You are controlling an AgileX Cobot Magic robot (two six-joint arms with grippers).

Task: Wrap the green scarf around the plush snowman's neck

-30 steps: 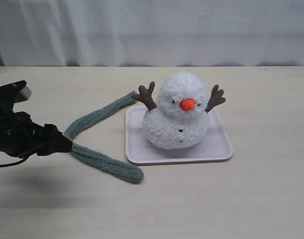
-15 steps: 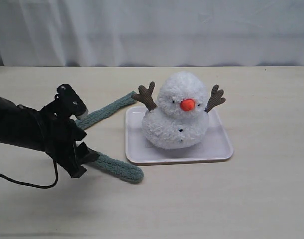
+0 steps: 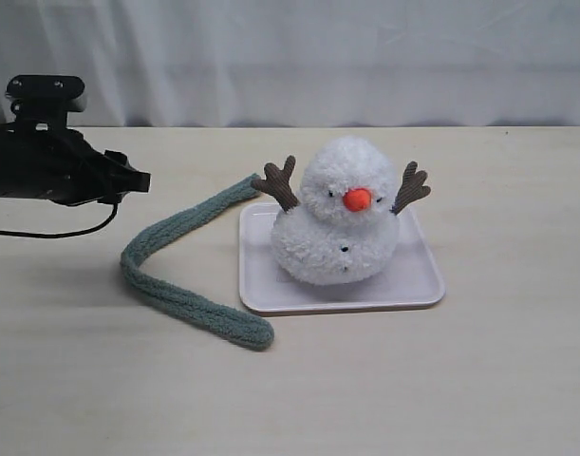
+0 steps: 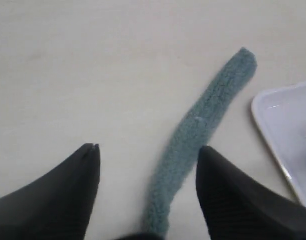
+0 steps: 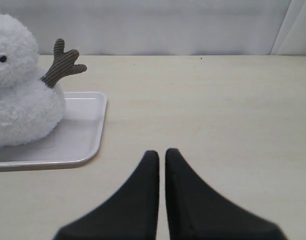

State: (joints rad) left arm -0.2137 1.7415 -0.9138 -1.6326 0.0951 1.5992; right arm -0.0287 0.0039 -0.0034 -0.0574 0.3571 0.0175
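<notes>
Table (image 3: 479, 380): pale, white curtain (image 3: 290, 57) behind.
Green scarf (image 3: 176, 285): lies bent on table, left of tray (image 3: 418, 285) carrying plush snowman (image 3: 337, 223).
Left claw (image 4: 146, 148): half open, empty, above scarf.
Right claw (image 5: 162, 152): closed, empty.
Handling: probably light, limp, fuzzy; pinch near one end.

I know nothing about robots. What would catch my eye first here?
A fluffy white plush snowman with an orange nose sits on a white tray mid-table. To its left a green scarf lies bent on the tabletop, not around its neck. A black left hand hovers open further left.
</notes>
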